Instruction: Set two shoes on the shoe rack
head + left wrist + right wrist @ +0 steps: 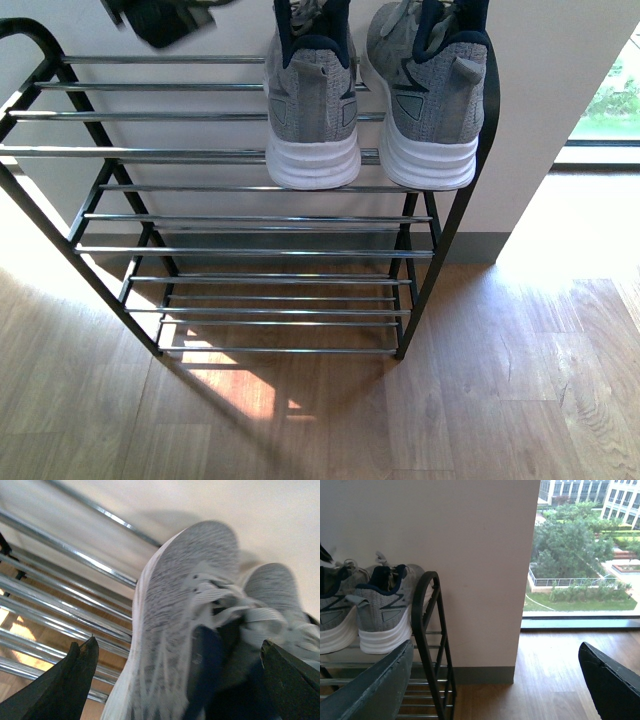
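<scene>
Two grey knit sneakers with white soles stand side by side on the top tier of the black shoe rack (pixel 95 140), heels toward me: the left shoe (pixel 312 110) and the right shoe (pixel 428 95). In the left wrist view my left gripper (pixel 180 680) is open, its fingers (pixel 75 680) spread on either side of the near shoe (pixel 175 630), not touching it. In the right wrist view my right gripper (pixel 495 680) is open and empty beside the rack's right end (pixel 427 630), with both shoes (pixel 385 605) in view.
The rack's lower chrome rails (pixel 260 250) hold nothing. A dark object (pixel 165 20) hangs at the top edge, above the rack's left part. A cream wall stands behind the rack, a window (pixel 585 550) to its right. Wood floor (pixel 480 380) stretches in front.
</scene>
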### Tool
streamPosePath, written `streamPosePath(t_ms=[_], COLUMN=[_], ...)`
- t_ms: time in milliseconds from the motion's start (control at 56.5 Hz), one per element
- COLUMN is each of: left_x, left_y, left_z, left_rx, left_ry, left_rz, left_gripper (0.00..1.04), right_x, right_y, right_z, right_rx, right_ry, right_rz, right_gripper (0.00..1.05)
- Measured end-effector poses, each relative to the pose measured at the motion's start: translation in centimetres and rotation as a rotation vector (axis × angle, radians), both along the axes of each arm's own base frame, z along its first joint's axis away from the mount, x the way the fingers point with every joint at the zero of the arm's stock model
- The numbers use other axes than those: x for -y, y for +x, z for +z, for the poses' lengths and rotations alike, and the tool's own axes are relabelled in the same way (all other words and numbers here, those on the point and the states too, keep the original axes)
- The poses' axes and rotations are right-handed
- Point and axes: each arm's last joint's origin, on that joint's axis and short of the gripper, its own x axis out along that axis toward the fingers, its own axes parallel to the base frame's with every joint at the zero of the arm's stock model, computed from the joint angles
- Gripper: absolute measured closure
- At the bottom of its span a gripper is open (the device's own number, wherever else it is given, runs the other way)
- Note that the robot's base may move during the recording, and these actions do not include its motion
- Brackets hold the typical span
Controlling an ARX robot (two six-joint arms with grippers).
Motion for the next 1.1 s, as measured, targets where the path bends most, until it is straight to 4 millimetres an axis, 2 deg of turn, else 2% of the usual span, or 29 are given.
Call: streamPosePath(t_ms=[71, 142, 212, 266, 478, 797, 1098], left_x=[-2.0, -5.5, -8.8, -10.5, -13.4, -16.8, -18.2], left_y=[-2.0, -4.8, -7.5, -9.1, -13.4, -18.7, -22.0], left_z=[1.2, 0.5, -0.5, -1.1, -2.4, -3.4, -4.7], left_rx=[0.339, 0.497, 0.533, 0.526, 0.515, 0.514, 0.504], left_ry=[0.161, 0.318, 0.425, 0.464, 0.504, 0.513, 0.517], left_rz=[0.001, -0.014, -0.004, -0.01, -0.048, -0.041, -0.043], left_gripper=[0.28, 0.44, 0.6, 0.71, 1.03, 1.03, 1.03], right_x=[0.0, 0.0, 0.0, 0.0, 0.0, 0.0, 0.0], right_y=[0.0, 0.0, 0.0, 0.0, 0.0, 0.0, 0.0], right_z=[0.0, 0.0, 0.0, 0.0, 0.0, 0.0, 0.0], right_rx=[0.0, 0.0, 0.0, 0.0, 0.0, 0.0, 0.0], right_ry=[0.0, 0.0, 0.0, 0.0, 0.0, 0.0, 0.0], right_rz=[0.0, 0.0, 0.0, 0.0, 0.0, 0.0, 0.0], right_gripper=[0.09, 0.09, 0.09, 0.09, 0.09, 0.09, 0.09])
